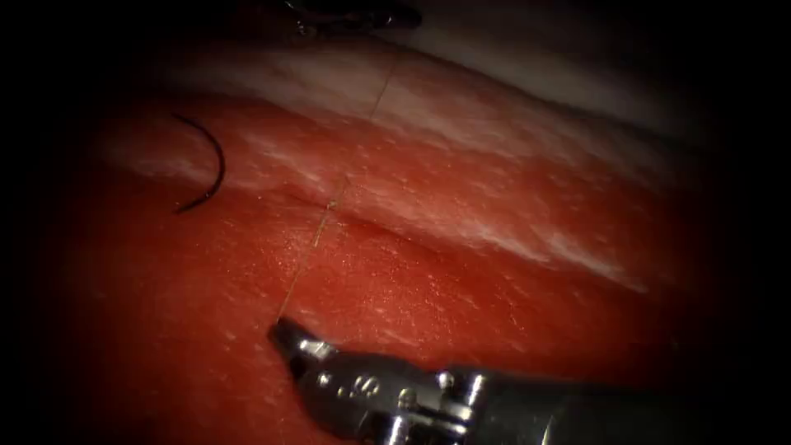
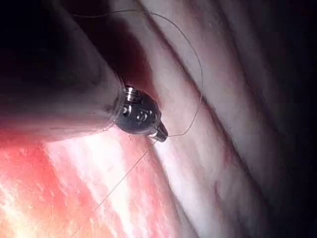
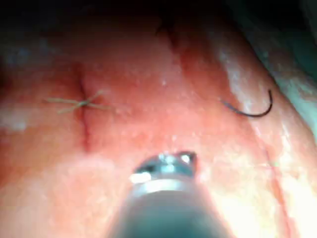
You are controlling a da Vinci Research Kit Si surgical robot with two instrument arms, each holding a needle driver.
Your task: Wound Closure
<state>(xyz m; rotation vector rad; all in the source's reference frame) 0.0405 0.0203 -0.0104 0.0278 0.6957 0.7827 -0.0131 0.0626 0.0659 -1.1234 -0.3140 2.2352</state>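
The curved needle (image 1: 208, 165) lies free on the tissue (image 1: 494, 272), left of the cut (image 1: 350, 216), held by neither tool; it is also in the right wrist view, needle (image 3: 253, 110). My right tool (image 1: 282, 331) comes in low from the right, jaws shut on the thread (image 1: 311, 247). That thread runs straight up across the cut toward my left tool (image 1: 354, 16) at the far top. In the left wrist view my left tool (image 2: 159, 132) is shut on the thread (image 2: 197, 99), which curls away from its tip. A stitch with short thread ends (image 3: 81, 102) sits on the cut (image 3: 85, 126).
Pale fatty bands (image 1: 511, 140) cross the tissue behind the cut. The red surface in front is wet and glistening. The right tool's shaft (image 1: 527, 408) lies along the near edge of the endoscope view.
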